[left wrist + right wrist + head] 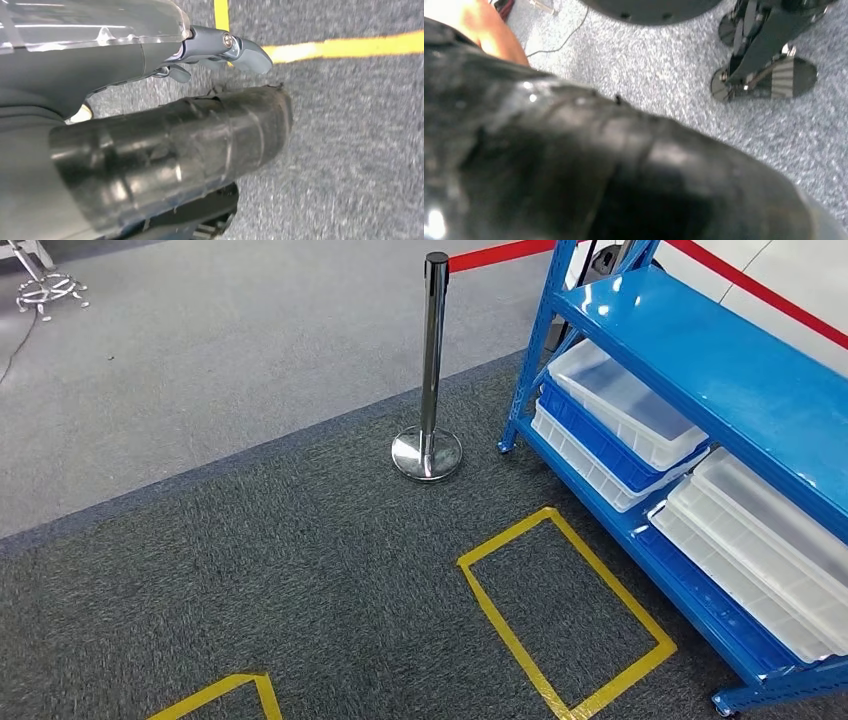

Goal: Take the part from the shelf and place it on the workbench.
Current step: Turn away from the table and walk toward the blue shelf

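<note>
The blue metal shelf (700,360) stands at the right of the head view. Its lower level carries white trays (625,400) stacked on a blue tray (600,445), with more white trays (770,550) nearer to me. No loose part can be made out on the shelf. My left hand (150,125) hangs over the grey carpet, its dark taped thumb and grey fingers (240,50) stretched out with nothing in them. My right hand (574,165) is a dark blurred mass close to the lens, and how its fingers lie cannot be told.
A chrome stanchion (432,370) with a red belt (500,254) stands left of the shelf's end. A yellow tape rectangle (505,625) marks the carpet in front of the shelf; another tape corner (225,687) lies lower left. Yellow tape (350,46) runs below my left hand.
</note>
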Tool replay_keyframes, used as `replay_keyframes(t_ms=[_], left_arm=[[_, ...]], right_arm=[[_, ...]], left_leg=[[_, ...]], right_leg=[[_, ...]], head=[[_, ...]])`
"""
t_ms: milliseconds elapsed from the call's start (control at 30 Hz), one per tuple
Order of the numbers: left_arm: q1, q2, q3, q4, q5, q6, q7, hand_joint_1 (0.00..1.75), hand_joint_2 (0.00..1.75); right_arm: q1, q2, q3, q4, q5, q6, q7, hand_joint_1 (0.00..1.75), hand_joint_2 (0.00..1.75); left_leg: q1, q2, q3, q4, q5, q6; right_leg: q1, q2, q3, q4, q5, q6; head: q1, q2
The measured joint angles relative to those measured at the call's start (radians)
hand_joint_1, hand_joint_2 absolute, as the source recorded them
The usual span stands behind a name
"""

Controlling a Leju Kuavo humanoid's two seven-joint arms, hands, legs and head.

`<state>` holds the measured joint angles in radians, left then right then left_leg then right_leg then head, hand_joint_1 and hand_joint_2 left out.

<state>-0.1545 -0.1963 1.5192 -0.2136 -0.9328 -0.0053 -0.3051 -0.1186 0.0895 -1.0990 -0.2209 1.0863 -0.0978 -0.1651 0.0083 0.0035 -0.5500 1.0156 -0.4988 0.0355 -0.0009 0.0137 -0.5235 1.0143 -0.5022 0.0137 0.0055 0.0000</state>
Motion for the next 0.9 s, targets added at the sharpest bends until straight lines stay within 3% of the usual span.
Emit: replay_keyframes(t_ms=[67,100,200,233,267,300,367,433,500,567,600,733,767,800,867,900], left_arm=[[0.003,0.0,-0.003,0.0,0.0,0.003,0.0,0.0,0.0],[0.004,0.0,-0.004,0.0,0.0,0.004,0.0,0.0,0.0],[0.003,0.001,-0.006,0.0,0.001,0.017,0.009,0.0,0.0],[0.003,0.001,-0.007,0.0,0.001,0.024,0.014,0.0,0.0],[0.004,0.001,-0.008,0.0,0.001,0.03,0.019,0.0,0.0],[0.004,0.001,-0.009,0.0,0.001,0.034,0.021,0.0,0.0],[0.008,0.0,-0.01,0.0,0.002,0.038,0.021,0.0,0.0],[0.01,0.001,-0.01,0.0,0.002,0.038,0.019,0.0,0.0],[0.007,0.001,-0.011,0.0,0.002,0.039,0.017,0.0,0.0],[0.002,0.001,-0.012,0.0,0.003,0.041,0.016,0.0,0.0],[-0.001,0.001,-0.012,0.0,0.004,0.041,0.016,0.0,0.0],[-0.003,0.001,-0.012,0.0,0.005,0.04,0.013,0.0,0.0],[-0.001,0.001,-0.012,0.0,0.006,0.04,0.012,0.0,0.0],[0.0,0.001,-0.012,0.0,0.007,0.039,0.012,0.0,0.0],[0.003,0.003,-0.012,0.0,0.007,0.039,0.011,0.0,0.0],[0.003,0.005,-0.012,0.0,0.007,0.038,0.011,0.0,0.0]], right_arm=[[0.0,0.0,0.0,0.0,0.0,0.0,-0.003,0.0,0.0],[0.0,0.0,0.0,0.0,0.001,-0.001,-0.004,0.0,0.0],[0.0,0.0,0.0,0.0,0.003,-0.002,-0.008,0.0,0.0],[0.001,0.0,0.0,0.0,0.004,-0.003,-0.009,0.0,0.0],[0.002,0.001,0.0,0.0,0.005,-0.004,-0.01,0.0,0.0],[0.003,0.0,0.0,0.0,0.005,-0.004,-0.01,0.0,0.0],[0.006,0.0,0.0,0.0,0.005,-0.006,-0.011,0.0,0.0],[0.005,0.0,0.0,0.0,0.005,-0.008,-0.011,0.0,0.0],[0.002,0.0,0.0,0.0,0.005,-0.012,-0.011,0.0,0.0],[0.001,0.0,0.0,0.0,0.005,-0.016,-0.011,0.0,0.0],[0.0,0.0,0.0,0.0,0.004,-0.017,-0.011,0.0,0.0],[-0.005,0.0,0.0,0.0,0.004,-0.019,-0.011,0.0,0.0],[-0.005,0.0,0.0,0.0,0.004,-0.019,-0.011,0.0,0.0],[-0.004,0.0,0.0,0.0,0.004,-0.019,-0.011,0.0,0.0],[-0.003,0.001,0.0,0.0,0.004,-0.018,-0.011,0.0,0.0],[-0.001,0.002,0.0,0.0,0.004,-0.018,-0.012,0.0,0.0]], left_leg=[[0.001,0.0,0.019,-0.01,0.0,0.013],[0.002,0.002,0.03,-0.013,0.0,0.018],[0.002,0.006,0.048,-0.014,-0.008,0.023],[0.001,0.007,0.053,-0.014,-0.014,0.023],[0.001,0.008,0.062,-0.014,-0.022,0.021],[0.001,0.01,0.073,-0.014,-0.031,0.02],[0.0,0.018,0.098,-0.015,-0.052,0.015],[-0.002,0.03,0.112,-0.014,-0.071,0.005],[-0.003,0.04,0.125,-0.009,-0.082,-0.008],[-0.002,0.041,0.132,0.009,-0.091,-0.016],[-0.001,0.034,0.12,0.035,-0.1,-0.02],[0.004,0.008,-0.011,0.237,-0.184,-0.032],[0.004,0.007,-0.032,0.253,-0.182,-0.032],[0.004,0.005,-0.038,0.234,-0.157,-0.031],[0.003,-0.008,-0.014,0.126,-0.071,-0.025],[0.001,-0.017,-0.003,0.076,-0.048,-0.02]], right_leg=[[-0.003,-0.003,-0.003,0.025,-0.003,0.011],[-0.005,-0.005,-0.018,0.056,-0.018,0.015],[-0.009,-0.008,-0.124,0.221,-0.09,0.025],[-0.011,-0.008,-0.155,0.255,-0.101,0.027],[-0.011,-0.009,-0.171,0.257,-0.094,0.027],[-0.011,-0.011,-0.171,0.225,-0.065,0.025],[-0.007,-0.029,-0.145,0.111,0.031,0.013],[0.008,-0.052,-0.134,0.044,0.08,-0.006],[0.018,-0.052,-0.132,0.039,0.079,-0.022],[0.012,-0.036,-0.116,0.031,0.084,-0.033],[0.01,-0.029,-0.109,0.026,0.083,-0.037],[0.008,0.005,-0.101,0.022,0.077,-0.048],[0.008,0.016,-0.099,0.023,0.076,-0.048],[0.008,0.027,-0.097,0.024,0.075,-0.048],[0.008,0.045,-0.092,0.026,0.073,-0.045],[0.008,0.052,-0.093,0.028,0.073,-0.042]], head=[[0.001,0.0],[0.001,0.0],[0.002,0.0],[0.002,0.0],[0.002,0.0],[0.002,0.0],[0.002,0.0],[0.003,0.0],[0.003,0.0],[0.002,0.0],[0.001,0.0],[0.0,0.0],[0.0,0.0],[0.0,0.0],[0.0,0.0],[0.0,0.0]])
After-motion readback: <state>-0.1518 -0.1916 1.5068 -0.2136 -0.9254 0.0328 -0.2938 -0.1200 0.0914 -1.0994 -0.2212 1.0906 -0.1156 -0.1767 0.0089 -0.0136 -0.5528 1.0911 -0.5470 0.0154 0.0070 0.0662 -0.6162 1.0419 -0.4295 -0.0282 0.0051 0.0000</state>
